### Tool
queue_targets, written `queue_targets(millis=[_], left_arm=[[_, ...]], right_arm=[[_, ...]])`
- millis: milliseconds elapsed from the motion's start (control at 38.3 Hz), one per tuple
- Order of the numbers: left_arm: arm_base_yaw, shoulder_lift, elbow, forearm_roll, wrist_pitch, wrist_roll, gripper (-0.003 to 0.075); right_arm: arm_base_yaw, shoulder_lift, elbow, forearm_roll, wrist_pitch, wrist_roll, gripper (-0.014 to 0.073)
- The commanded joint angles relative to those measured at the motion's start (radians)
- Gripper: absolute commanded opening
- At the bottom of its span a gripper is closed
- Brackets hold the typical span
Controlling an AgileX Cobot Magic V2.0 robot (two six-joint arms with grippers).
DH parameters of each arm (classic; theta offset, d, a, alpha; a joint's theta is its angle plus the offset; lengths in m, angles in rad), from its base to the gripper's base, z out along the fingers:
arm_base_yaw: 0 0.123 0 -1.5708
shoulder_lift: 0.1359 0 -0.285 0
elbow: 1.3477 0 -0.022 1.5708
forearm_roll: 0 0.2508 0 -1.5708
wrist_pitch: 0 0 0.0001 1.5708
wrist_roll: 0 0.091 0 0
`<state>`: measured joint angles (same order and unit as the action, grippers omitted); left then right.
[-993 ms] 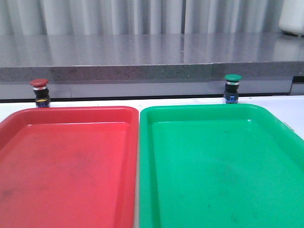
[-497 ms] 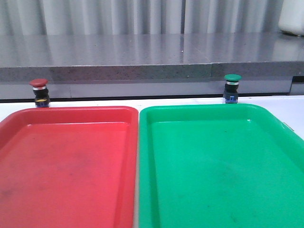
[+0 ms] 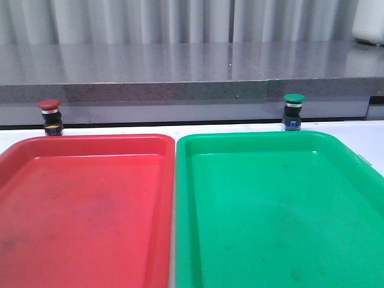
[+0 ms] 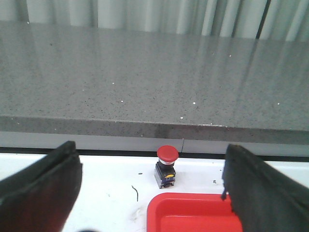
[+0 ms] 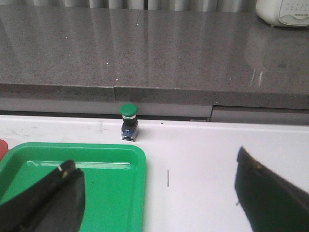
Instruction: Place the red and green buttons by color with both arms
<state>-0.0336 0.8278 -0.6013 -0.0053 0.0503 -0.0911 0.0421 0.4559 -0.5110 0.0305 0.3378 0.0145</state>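
Observation:
The red button (image 3: pixel 50 116) stands upright on the white table just behind the red tray (image 3: pixel 84 210). The green button (image 3: pixel 293 111) stands upright behind the green tray (image 3: pixel 282 210). Neither arm shows in the front view. In the left wrist view my left gripper (image 4: pixel 152 181) is open and empty, and the red button (image 4: pixel 166 166) stands ahead between its fingers, clear of them. In the right wrist view my right gripper (image 5: pixel 157 186) is open and empty, and the green button (image 5: pixel 129 122) stands ahead, nearer the finger that hangs over the green tray's corner (image 5: pixel 130 159).
A grey stone ledge (image 3: pixel 192 78) runs along the back right behind both buttons. A white object (image 3: pixel 369 24) sits on it at the far right. The two trays lie side by side and fill most of the table's front.

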Motion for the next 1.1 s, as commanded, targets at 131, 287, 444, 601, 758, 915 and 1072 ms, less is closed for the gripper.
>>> queue_targets(millis=[131,287,444,601,758,915,1072], left_arm=[[-0.095,0.301,-0.223,-0.009,-0.044,0.006,0.0563],[-0.133,0.516,-0.417,-0.009,0.1,0.006,0.0563],[-0.124,0.724,-0.606,-0.002,0.238,0.006,0.0564],[-0.098,0.888,-0.764,-0.002,0.291,0.002,0.0564],[-0.064,1.006,-0.879,-0.002,0.354,-0.025,0.0564],[-0.046,1.103,-0.947,-0.002,0.368,-0.025,0.0564],[-0.049,1.169,-0.971,-0.012,0.378,-0.025,0.0561]], right_arm=[[-0.007,0.013,-0.036,0.002,-0.071,0.0,0.0647],[-0.007,0.013,-0.036,0.002,-0.071,0.0,0.0647],[-0.007,0.013,-0.036,0.002,-0.071,0.0,0.0647],[-0.007,0.013,-0.036,0.002,-0.071,0.0,0.0647],[-0.007,0.013,-0.036,0.002,-0.071,0.0,0.0647],[-0.007,0.013,-0.036,0.002,-0.071,0.0,0.0647],[-0.007,0.013,-0.036,0.002,-0.071,0.0,0.0647]])
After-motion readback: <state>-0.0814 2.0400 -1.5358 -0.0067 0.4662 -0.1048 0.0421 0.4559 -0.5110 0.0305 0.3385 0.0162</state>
